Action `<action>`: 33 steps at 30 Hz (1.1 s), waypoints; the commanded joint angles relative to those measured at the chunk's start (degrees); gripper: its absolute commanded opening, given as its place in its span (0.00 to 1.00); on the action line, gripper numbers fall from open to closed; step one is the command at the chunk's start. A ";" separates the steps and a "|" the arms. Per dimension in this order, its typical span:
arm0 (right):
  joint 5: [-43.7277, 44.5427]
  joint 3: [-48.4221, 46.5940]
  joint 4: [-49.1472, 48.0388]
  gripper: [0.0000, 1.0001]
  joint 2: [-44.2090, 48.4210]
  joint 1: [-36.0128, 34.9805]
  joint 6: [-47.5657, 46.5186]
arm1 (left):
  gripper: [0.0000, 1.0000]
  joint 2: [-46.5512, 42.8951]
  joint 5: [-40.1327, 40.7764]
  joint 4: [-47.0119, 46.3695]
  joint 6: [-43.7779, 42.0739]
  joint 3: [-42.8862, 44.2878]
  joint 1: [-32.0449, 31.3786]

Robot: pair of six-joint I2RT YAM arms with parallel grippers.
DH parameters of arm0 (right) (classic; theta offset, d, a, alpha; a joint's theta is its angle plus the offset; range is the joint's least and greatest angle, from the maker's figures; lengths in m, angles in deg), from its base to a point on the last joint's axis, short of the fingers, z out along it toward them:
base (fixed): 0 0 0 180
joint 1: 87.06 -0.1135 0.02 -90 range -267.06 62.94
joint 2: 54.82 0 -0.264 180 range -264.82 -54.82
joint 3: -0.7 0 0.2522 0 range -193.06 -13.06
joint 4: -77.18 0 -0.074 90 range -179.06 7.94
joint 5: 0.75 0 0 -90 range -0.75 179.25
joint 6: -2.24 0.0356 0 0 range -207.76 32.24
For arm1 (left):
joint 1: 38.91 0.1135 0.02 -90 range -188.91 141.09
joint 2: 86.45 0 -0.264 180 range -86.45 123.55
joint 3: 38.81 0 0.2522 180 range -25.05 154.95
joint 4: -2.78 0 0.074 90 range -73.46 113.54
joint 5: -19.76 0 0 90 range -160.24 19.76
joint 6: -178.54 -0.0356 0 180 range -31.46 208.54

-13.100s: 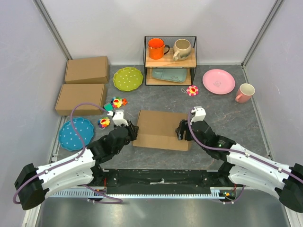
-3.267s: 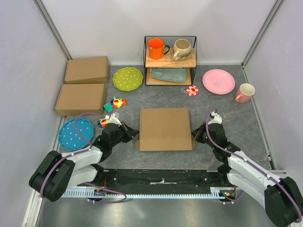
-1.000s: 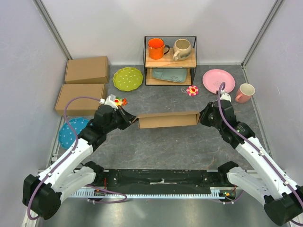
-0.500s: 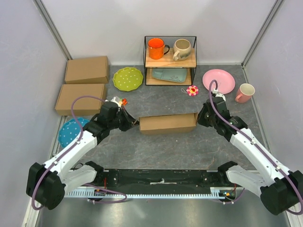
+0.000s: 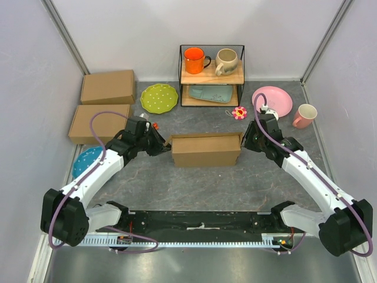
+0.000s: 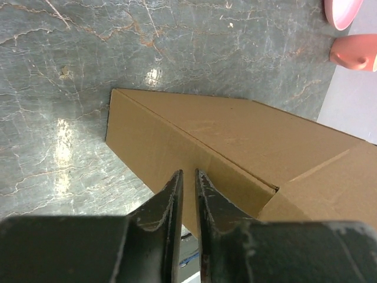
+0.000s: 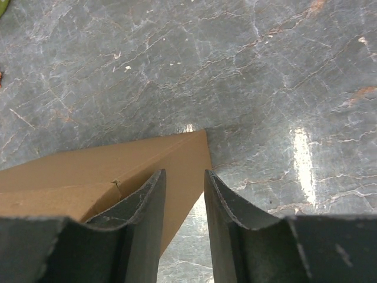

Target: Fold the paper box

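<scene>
Plain brown corrugated cardboard paper box sat partly opened up from flat, a shallow rectangle, at centre of the grey marbled table. Left gripper at its 9 o'clock end, jaws barely parted. Right gripper at 3 o'clock, jaws wider, straddling the corner.

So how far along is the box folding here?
Done: the paper box looks partly opened up from flat, loose flaps showing. In hand: the left gripper and right gripper sit at its two ends; it seems tipped up on an edge. Left: finish opening it up and fold its flaps in.
</scene>
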 commanded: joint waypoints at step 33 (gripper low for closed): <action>10.06 -3.80 5.02 0.56 3.43 -1.41 -7.70 | 0.33 -0.18 -2.33 3.77 -10.69 3.99 0.02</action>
